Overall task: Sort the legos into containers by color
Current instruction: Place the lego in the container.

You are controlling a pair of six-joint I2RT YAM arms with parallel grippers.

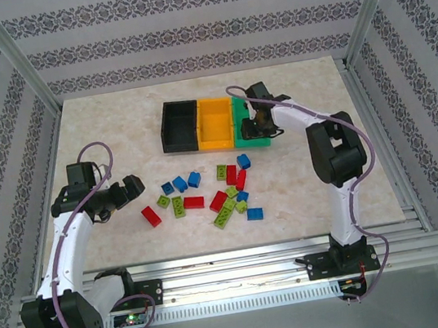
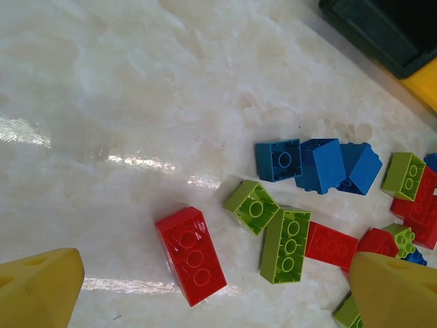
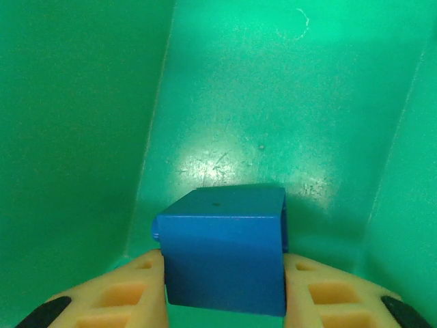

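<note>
Yellow foam-textured pads (image 3: 130, 290) of the right jaws are clamped on a blue brick (image 3: 225, 256), one pad against each side face, a smooth wall of the brick turned to the wrist camera. Beyond it at 12 o'clock is the glossy, faintly scuffed floor of the green bin (image 3: 273, 102). The brick hangs within the bin walls, and in my judgement the jaws need only part for it to drop; whether it touches the floor cannot be told. Seen from overhead, that bin is the 3 o'clock end of a joined row, with the orange-yellow bin (image 1: 214, 119) in the middle and the black bin (image 1: 180, 124) at 9 o'clock. Loose legos (image 1: 207, 194) lie scattered on the pale marbled bench (image 1: 114, 122) at 6 o'clock of the row. At 9 o'clock of the scatter the left jaws stand wide apart and empty, so that arm is nearer. Below them lies a red brick (image 2: 191, 254), its long axis running 11 to 5 o'clock, with lime green bricks (image 2: 273, 229) just beside it at 3 o'clock.
</note>
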